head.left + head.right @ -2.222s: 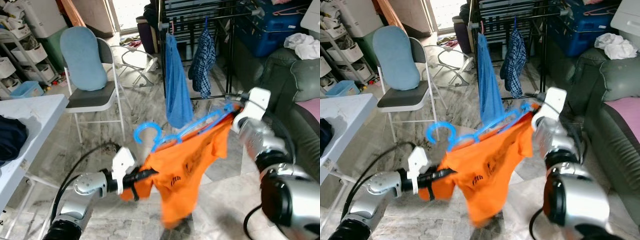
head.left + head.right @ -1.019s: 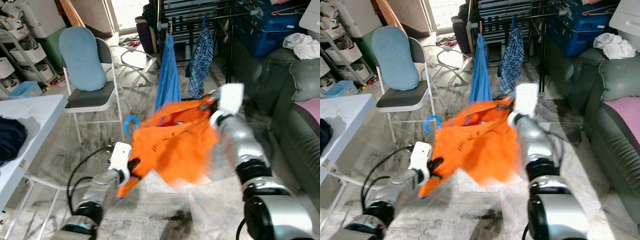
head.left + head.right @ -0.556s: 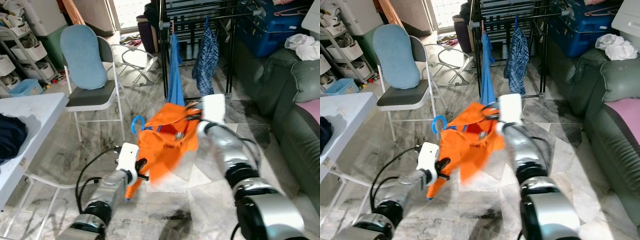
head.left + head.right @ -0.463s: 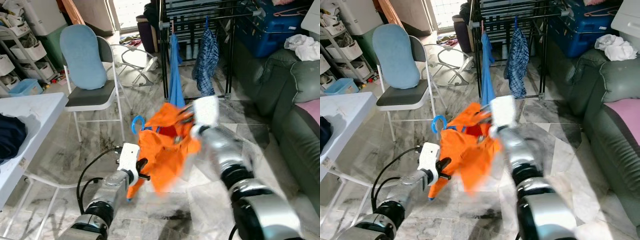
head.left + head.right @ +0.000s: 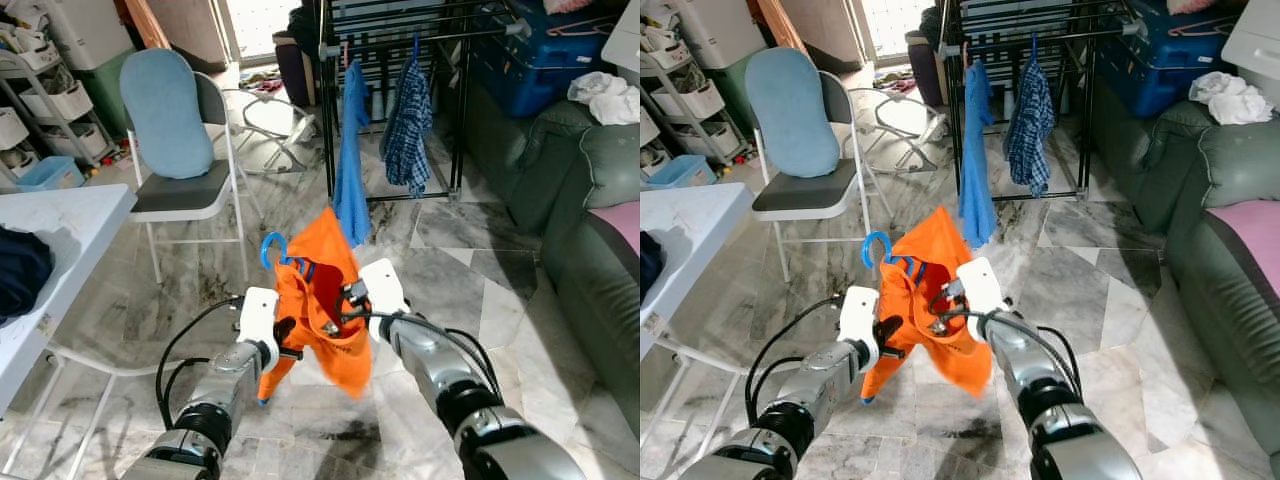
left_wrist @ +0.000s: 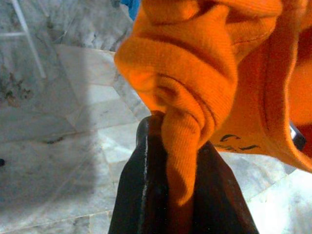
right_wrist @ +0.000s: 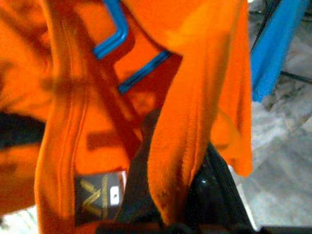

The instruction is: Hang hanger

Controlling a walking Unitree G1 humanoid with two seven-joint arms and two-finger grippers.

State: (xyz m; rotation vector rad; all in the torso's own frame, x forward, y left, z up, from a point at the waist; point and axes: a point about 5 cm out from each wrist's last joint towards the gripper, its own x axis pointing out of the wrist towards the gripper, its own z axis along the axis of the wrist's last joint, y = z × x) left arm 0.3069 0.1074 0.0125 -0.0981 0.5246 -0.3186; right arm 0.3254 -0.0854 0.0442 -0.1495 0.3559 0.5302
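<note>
The two arms have come close together in front of the robot. A moment ago they were wide apart and the orange shirt was pulled flat between them. Now the shirt hangs bunched up in a tall lump.

The left tool is closed on a fold of the shirt; the left wrist view shows cloth pinched between its black fingers. The right tool is also closed on the shirt, with cloth squeezed between its fingers.

The blue hanger is inside the shirt. Its hook pokes out at the top, on the robot's left side. The drying rack stands well apart, farther back, with a blue cloth and a checked shirt on it.

The hanger is not hung yet. I think the robot must first walk closer to the rack, then lift the hook up to a bar.
</note>
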